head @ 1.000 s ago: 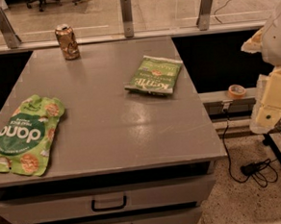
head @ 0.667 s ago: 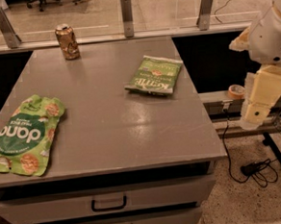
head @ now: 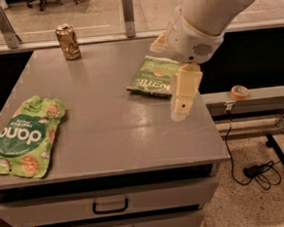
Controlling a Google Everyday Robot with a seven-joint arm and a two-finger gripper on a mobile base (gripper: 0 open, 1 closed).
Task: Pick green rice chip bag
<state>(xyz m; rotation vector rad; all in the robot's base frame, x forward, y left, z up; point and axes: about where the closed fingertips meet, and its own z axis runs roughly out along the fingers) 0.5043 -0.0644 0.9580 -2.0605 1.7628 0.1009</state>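
moved: the arm has swung in from off the right side, and the gripper (head: 180, 110) now hangs over the right part of the desk (head: 113, 122). Bags and can haven't shifted.
camera view / gripper: points down, tip well above the desk just right of the small dark "Kettle" bag (head: 152, 80). It's fully open.
camera view / target: green rice chip bag (head: 24, 138) lies flat at the front-left corner, lower edge at the desk lip, well apart from the gripper.
camera view / other: can (head: 68, 41) upright at back left; tape roll (head: 239, 92) on the ledge off to the right.
step: approach; nothing held yet, I'd say.
how to: cross left, staying clear above the Kettle bag, which is the wrong one. Come down on the big bag's crinkled edge, not the flat middle, since a flat bag gives little to pinch. It sits at the lip, so press down rather than sideways or it may slide off.
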